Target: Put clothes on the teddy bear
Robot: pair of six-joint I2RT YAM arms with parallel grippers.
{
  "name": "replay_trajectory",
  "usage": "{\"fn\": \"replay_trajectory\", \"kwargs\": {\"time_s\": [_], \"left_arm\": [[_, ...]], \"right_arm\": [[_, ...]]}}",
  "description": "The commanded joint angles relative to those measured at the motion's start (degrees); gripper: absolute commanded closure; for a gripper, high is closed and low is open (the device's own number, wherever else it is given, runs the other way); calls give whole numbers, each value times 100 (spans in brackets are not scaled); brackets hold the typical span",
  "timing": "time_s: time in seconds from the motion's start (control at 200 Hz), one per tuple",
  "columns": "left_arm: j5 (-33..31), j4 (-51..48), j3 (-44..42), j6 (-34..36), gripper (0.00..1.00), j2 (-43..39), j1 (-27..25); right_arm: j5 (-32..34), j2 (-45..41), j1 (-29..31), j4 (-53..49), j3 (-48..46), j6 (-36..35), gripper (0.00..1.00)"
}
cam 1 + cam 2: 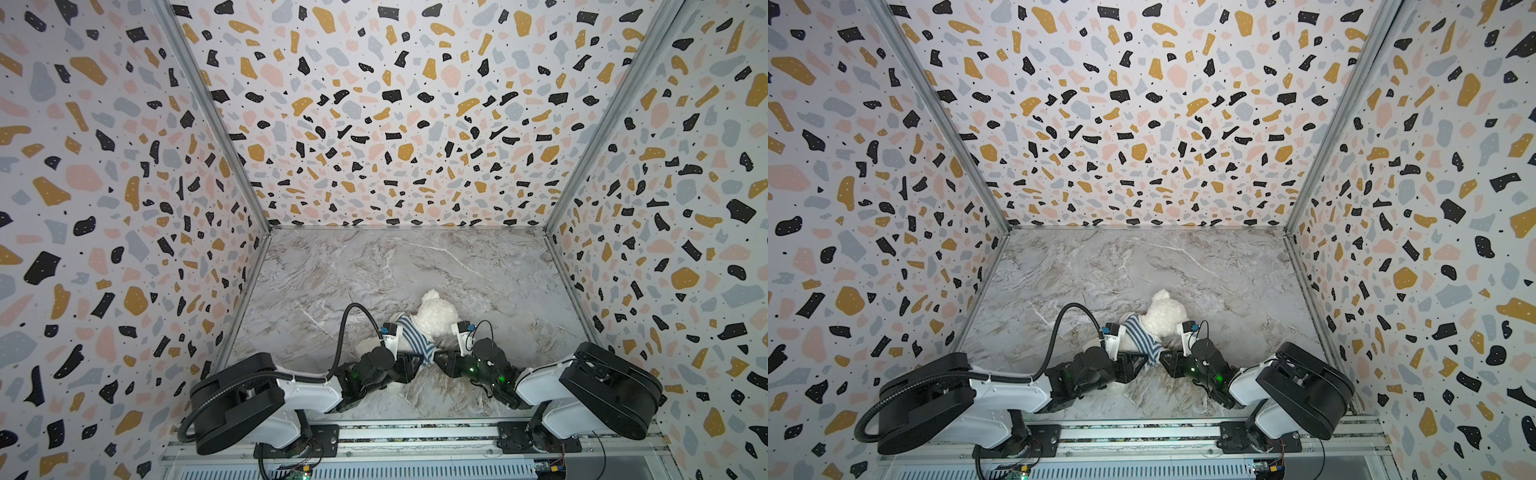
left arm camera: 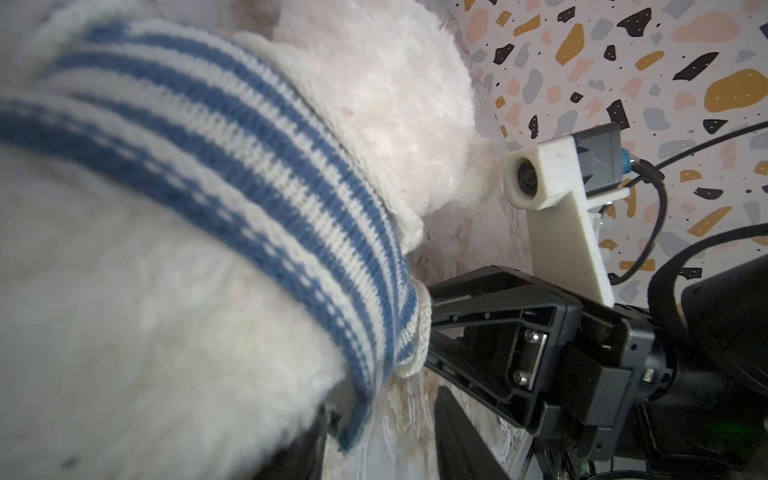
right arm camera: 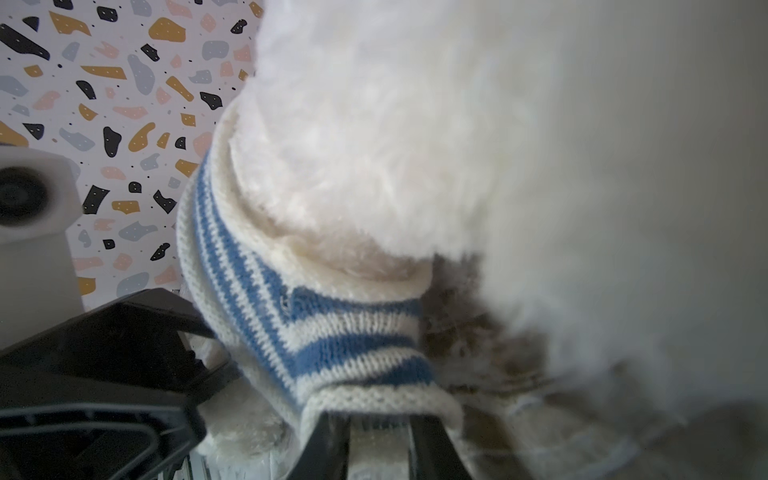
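The small fluffy white plush teddy bear [image 1: 436, 316] lies near the front middle of the grey marble-patterned tabletop [image 1: 374, 270], between the 2 arms, with its head toward the back wall. In both top views a blue-and-white knitted striped shirt [image 1: 413, 338] sits bunched as a band around it just below the head. In the right wrist view the right gripper's narrow fingers stand apart inside the cuff of the striped shirt. The left gripper [image 2: 382, 446] sits against the bear's body. Its 2 fingers [image 2: 457, 440] stand apart with bare tabletop showing between them, and the shirt's edge hangs just beside 1 finger, unclamped.
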Motion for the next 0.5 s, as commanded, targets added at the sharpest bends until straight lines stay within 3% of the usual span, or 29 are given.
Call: {"fn": "replay_trajectory", "kwargs": {"time_s": [0.0, 0.16, 0.496], "left_arm": [[-353, -889, 111, 341, 48, -91, 32], [-312, -841, 195, 349, 43, -3, 33], [-298, -1301, 190, 559, 42, -1056, 33]], "right_arm": [[-49, 58, 13, 51, 151, -115, 75], [-77, 129, 32, 84, 194, -120, 74], [-85, 238, 154, 33, 419, -200, 73]]}}
